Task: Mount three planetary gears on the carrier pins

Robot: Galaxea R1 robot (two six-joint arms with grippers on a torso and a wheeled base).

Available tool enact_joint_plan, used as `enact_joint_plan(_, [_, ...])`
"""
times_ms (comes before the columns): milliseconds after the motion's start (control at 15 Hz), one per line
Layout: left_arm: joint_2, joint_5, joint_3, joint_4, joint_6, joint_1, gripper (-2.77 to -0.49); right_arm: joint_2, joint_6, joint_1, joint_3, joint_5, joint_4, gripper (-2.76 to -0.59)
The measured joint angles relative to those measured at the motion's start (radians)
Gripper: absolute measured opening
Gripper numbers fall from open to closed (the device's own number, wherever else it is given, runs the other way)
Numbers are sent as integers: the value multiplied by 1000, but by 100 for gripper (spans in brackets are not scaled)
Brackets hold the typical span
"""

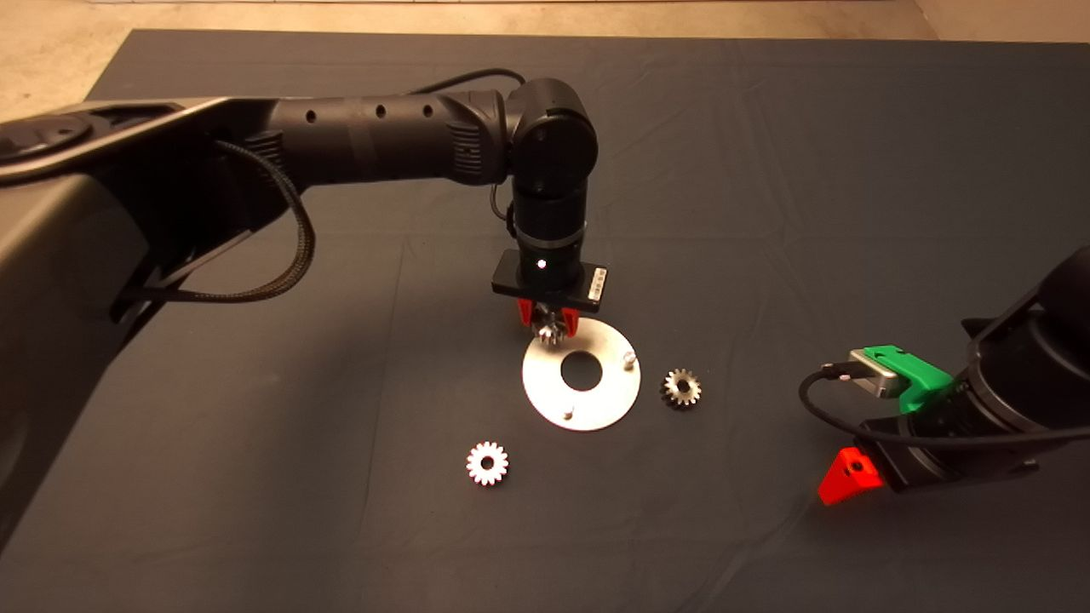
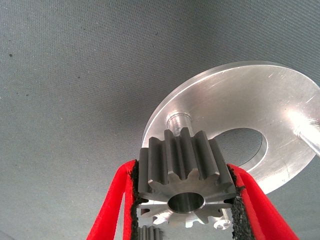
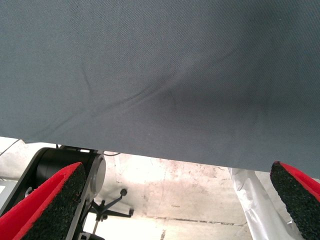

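The round silver disc (image 1: pixel 582 375) lies mid-mat with a large centre hole. Two carrier pins show in the head view, one at its right rim (image 1: pixel 628 358) and one at its front rim (image 1: pixel 568 415). My left gripper (image 1: pixel 550 324) is over the disc's far-left rim, shut on a planetary gear (image 2: pixel 187 175). In the left wrist view the gear hangs just beside and above a pin (image 2: pixel 178 121), apart from it. A second gear (image 1: pixel 681 388) lies right of the disc, a third (image 1: pixel 487 464) in front-left. My right gripper (image 3: pixel 175 200) is open and parked at the mat's right edge.
The dark mat (image 1: pixel 341 477) has wrinkles at the right. The left arm (image 1: pixel 383 140) spans the back left of the mat. Past the mat's edge the right wrist view shows a floor with a stand (image 3: pixel 107 207).
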State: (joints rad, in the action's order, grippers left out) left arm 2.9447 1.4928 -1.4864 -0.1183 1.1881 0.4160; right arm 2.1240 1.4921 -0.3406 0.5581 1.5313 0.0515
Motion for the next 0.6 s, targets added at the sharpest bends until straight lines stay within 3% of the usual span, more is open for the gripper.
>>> enact_joint_plan(467, [0, -3, 0, 0, 2, 0, -237, 0, 0, 0, 0, 0, 0, -60])
enact_joint_plan(600, [0, -17, 0, 0, 3, -1, -237, 0, 0, 0, 0, 0, 0, -60])
